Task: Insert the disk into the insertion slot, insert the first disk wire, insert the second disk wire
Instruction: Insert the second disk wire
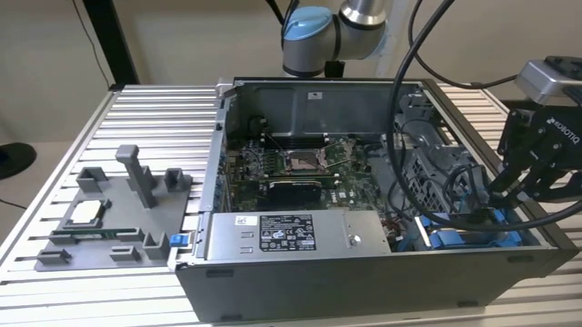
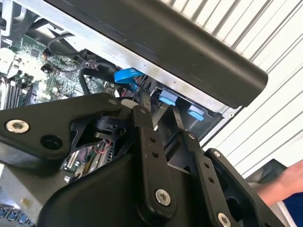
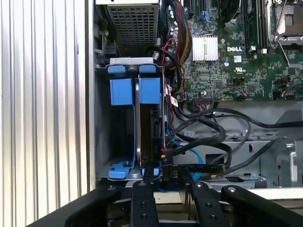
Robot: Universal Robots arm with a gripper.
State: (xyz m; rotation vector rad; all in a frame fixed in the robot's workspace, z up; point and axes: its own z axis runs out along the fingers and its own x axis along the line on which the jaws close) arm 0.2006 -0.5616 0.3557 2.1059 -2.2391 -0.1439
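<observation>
The disk (image 3: 152, 124) stands on edge inside the insertion slot (image 3: 101, 123), so that step looks done; whether either wire is plugged in is unclear. The gripper (image 3: 163, 171) sits just at the disk's end among black cables (image 3: 208, 137); I cannot tell whether it grips anything

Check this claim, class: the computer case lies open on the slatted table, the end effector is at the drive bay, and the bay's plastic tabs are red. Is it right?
No. The plastic tabs are bright blue, not red, as the first wrist view shows. The rest holds: the computer case lies open on the slatted table, with the end effector at the drive bay.
</observation>
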